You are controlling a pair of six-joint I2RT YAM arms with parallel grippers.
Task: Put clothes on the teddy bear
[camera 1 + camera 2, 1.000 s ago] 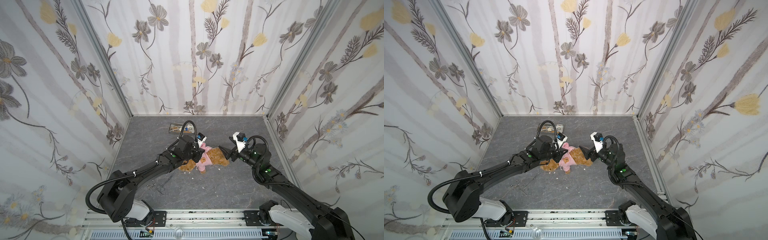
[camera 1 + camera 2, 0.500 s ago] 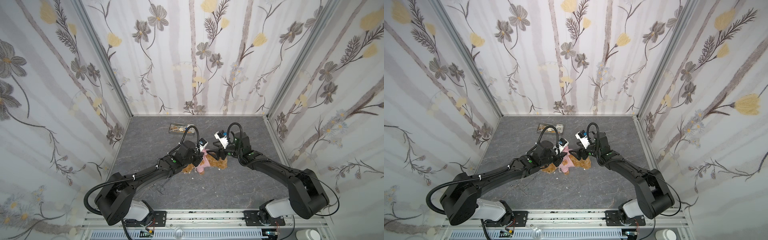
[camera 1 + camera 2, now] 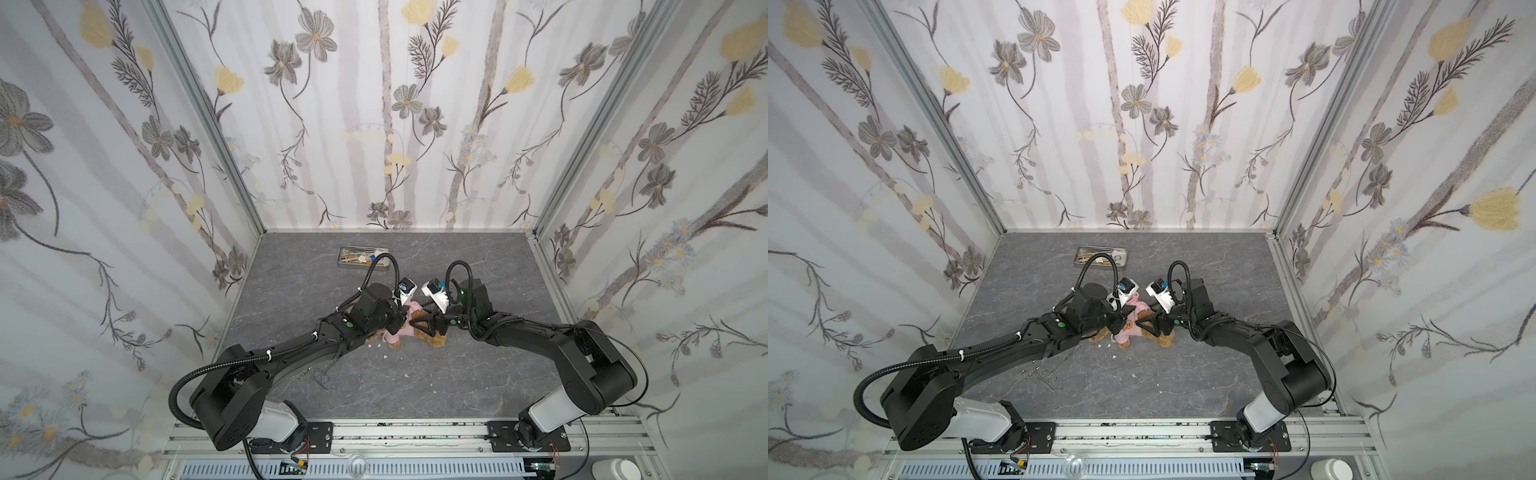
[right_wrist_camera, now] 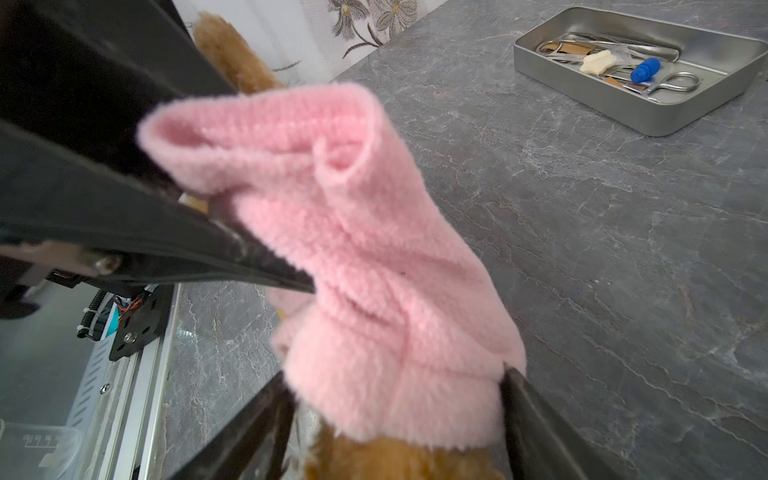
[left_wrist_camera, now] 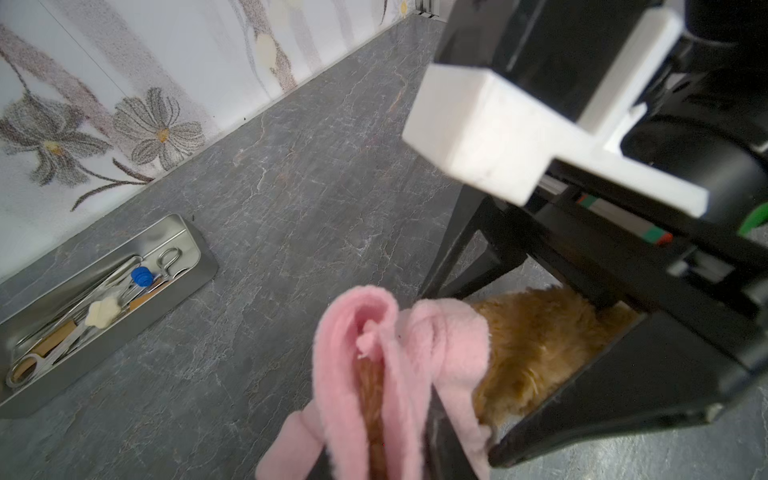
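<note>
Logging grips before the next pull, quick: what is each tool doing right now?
Left tool: closed, holding the pink shirt.
Right tool: open, jaws either side of the teddy bear.

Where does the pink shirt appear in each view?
In a top view: shirt mid-floor, on the bear, nearer than the tray.
In a top view: shirt again mid-floor, on the bear.
Left wrist: shirt close up, against the bear's fur.
Right wrist: shirt close up, filling the middle.
Shared landmark: the metal tray by the back wall.
</note>
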